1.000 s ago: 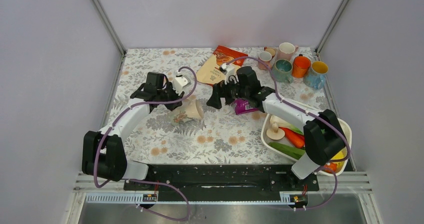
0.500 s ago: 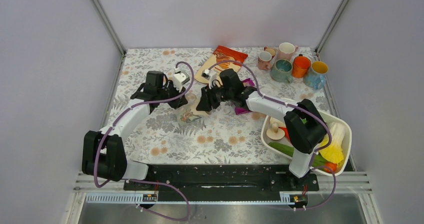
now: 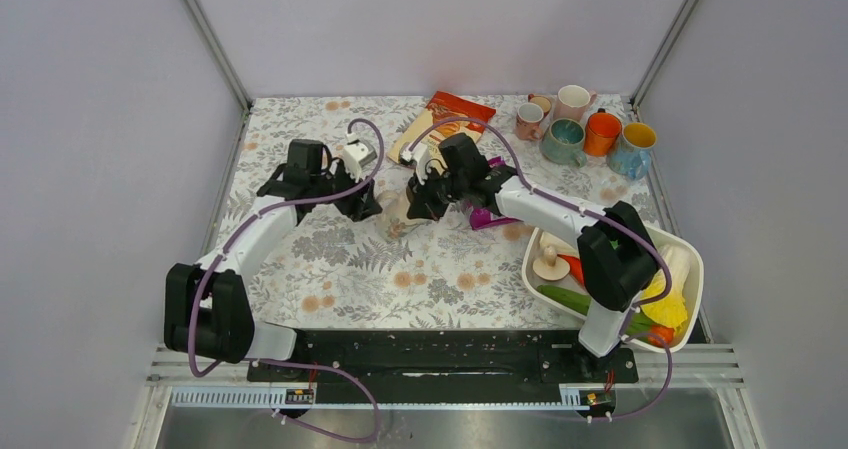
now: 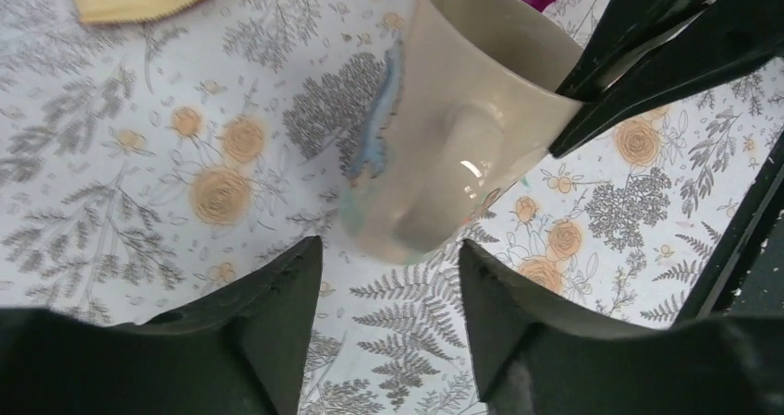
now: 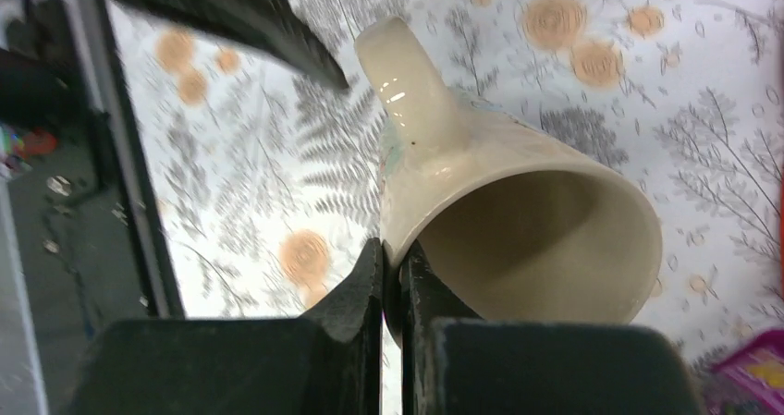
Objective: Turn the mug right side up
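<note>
Above the floral table (image 3: 330, 269), your cream mug (image 5: 518, 202) hangs tilted, mouth raised.
Your right gripper (image 5: 390, 249) pinches its rim beside the handle; your left gripper (image 4: 388, 249) hangs spread wide near its base; a purple packet (image 3: 487, 214) lies nearby.

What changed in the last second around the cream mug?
The right gripper swung left from beside the purple packet to the cream mug and shut on its rim. The mug, which the left gripper was holding on its side, shifted slightly right and is now tilted. The left gripper let go of it and is now open and not touching. The far-right cups, snack bag and vegetable tray stayed put.
</note>
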